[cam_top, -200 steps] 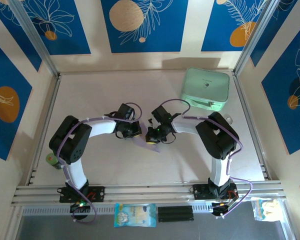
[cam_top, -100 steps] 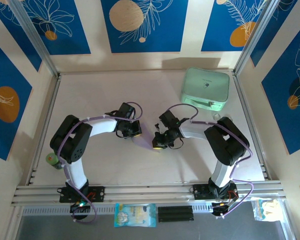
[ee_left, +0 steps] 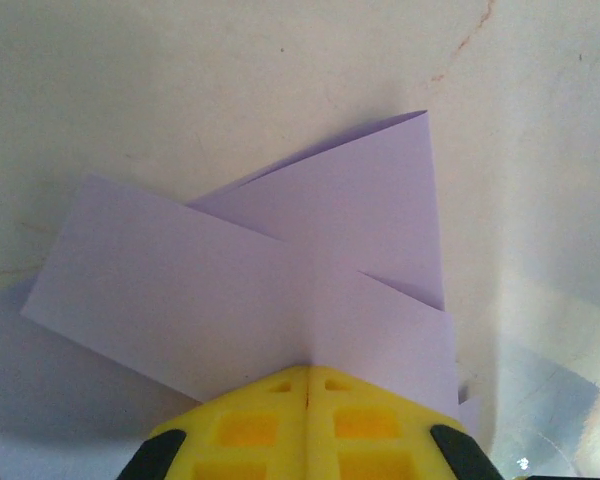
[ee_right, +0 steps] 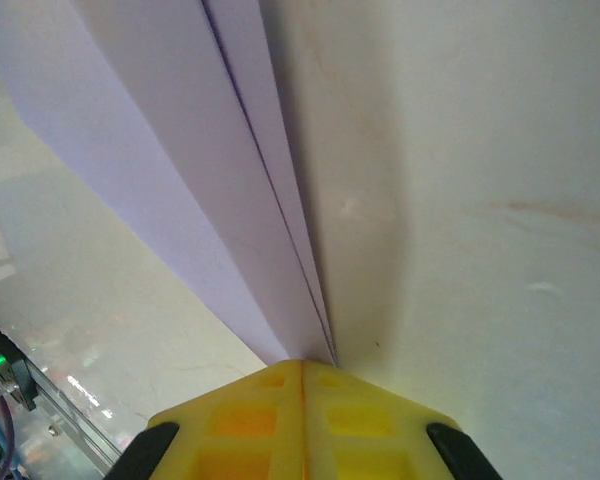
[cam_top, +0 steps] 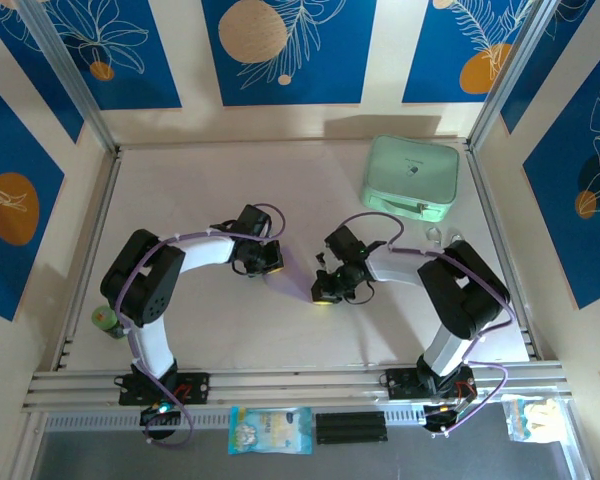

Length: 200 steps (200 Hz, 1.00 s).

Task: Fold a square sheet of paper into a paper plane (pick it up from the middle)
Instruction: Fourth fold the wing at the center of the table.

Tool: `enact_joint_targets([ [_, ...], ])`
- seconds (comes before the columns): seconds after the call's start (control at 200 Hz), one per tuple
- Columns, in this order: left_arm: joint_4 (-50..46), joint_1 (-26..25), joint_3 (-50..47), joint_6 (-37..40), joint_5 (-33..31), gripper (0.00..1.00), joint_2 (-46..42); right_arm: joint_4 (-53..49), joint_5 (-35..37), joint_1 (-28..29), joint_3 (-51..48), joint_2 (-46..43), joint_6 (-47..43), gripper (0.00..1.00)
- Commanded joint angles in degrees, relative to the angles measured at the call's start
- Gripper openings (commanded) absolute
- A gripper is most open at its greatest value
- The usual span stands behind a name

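The sheet of paper [ee_left: 280, 290] is already creased into overlapping layers and looks part-way to a dart, near the middle of the worktop [cam_top: 210, 180]. The left claw [ee_left: 308, 372] and right claw [ee_right: 302, 364] each pinch it, jaws closed. Final folds seem left. A mint-green case [cam_top: 412, 178] lies near the far right corner, obstructing nothing.

Seen from above, the sheet of paper [cam_top: 293, 277] is a lilac sliver too small to show its folds, with its ends covered by the left gripper [cam_top: 265, 262] and right gripper [cam_top: 325, 290]. In both wrist views the yellow fingers [ee_left: 250, 425] hide the pinched edge (the bottom border cuts them off). In the right wrist view the paper runs off the top.
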Motion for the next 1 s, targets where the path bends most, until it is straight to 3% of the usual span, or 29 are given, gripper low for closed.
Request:
enact_joint_targets([
  [0.0,-6.38,0.51,-1.39,1.02,-7.92,0.06,3.64,-7.62,1.19,-0.38,-3.26,-1.03,-0.93,0.07],
  [0.215,-3.87,0.56,-1.20,1.44,-5.40,0.06,3.60,-7.14,2.83,-0.96,-6.40,-3.22,-0.56,0.07],
  [0.385,0.17,0.47,-0.08,1.82,0.13,0.09,1.40,-3.23,2.83,-1.05,-4.86,-10.58,1.52,0.08],
  [0.505,2.34,0.43,1.36,1.56,1.99,0.14,-2.96,0.35,5.34,-1.03,-3.29,-15.95,3.73,0.16],
  [0.69,5.38,1.06,1.48,0.85,-1.24,0.35,-10.85,3.33,10.17,-1.07,0.39,-16.55,5.48,0.36],
  [0.83,8.97,3.31,-2.79,-1.46,-3.90,0.50,-16.00,5.53,9.48,-0.94,3.79,-11.15,5.69,0.38],
  [0.995,15.67,7.32,-11.47,-6.41,-3.19,0.62,-21.41,7.64,6.99,-0.91,7.68,-3.10,5.16,0.38],
])
